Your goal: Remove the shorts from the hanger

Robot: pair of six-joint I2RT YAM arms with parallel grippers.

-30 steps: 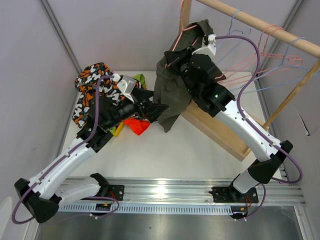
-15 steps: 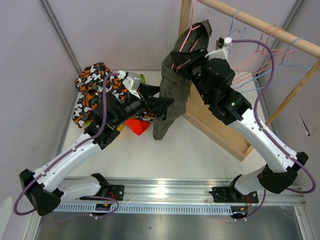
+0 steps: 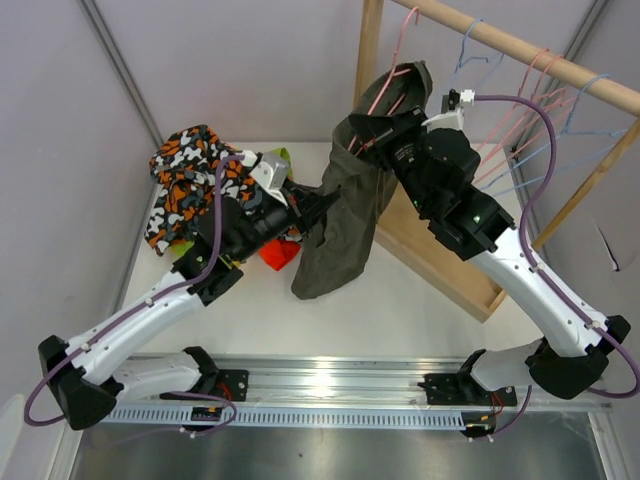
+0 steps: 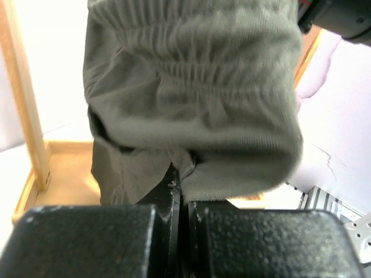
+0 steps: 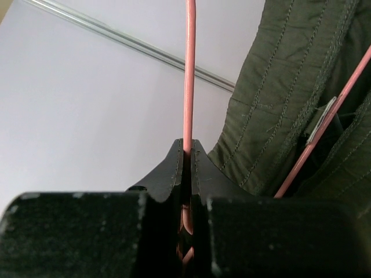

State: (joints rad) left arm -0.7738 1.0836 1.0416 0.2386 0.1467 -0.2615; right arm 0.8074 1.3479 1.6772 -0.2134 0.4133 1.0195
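The dark olive shorts (image 3: 340,220) hang from a pink wire hanger (image 3: 388,85), its hook still over the rail. My right gripper (image 3: 382,112) is shut on the hanger's side wire; in the right wrist view the pink wire (image 5: 189,69) runs up from between the closed jaws (image 5: 187,152), with olive cloth (image 5: 290,104) to the right. My left gripper (image 3: 316,206) is shut on the shorts' left edge; in the left wrist view its jaws (image 4: 181,186) pinch a fold of the olive waistband (image 4: 197,98). Camouflage shorts (image 3: 185,165), orange shorts (image 3: 278,256) and lime green shorts (image 3: 279,157) lie piled at the left.
A wooden rack stands at the right: rail (image 3: 520,45), upright post (image 3: 370,40) and base board (image 3: 440,255). Several bare pink and blue hangers (image 3: 545,110) hang on the rail. Grey walls close in on the left and back.
The right arm has moved the hanger and the olive shorts to the right. The left gripper has moved right to the shorts and gone from open to shut on the cloth.
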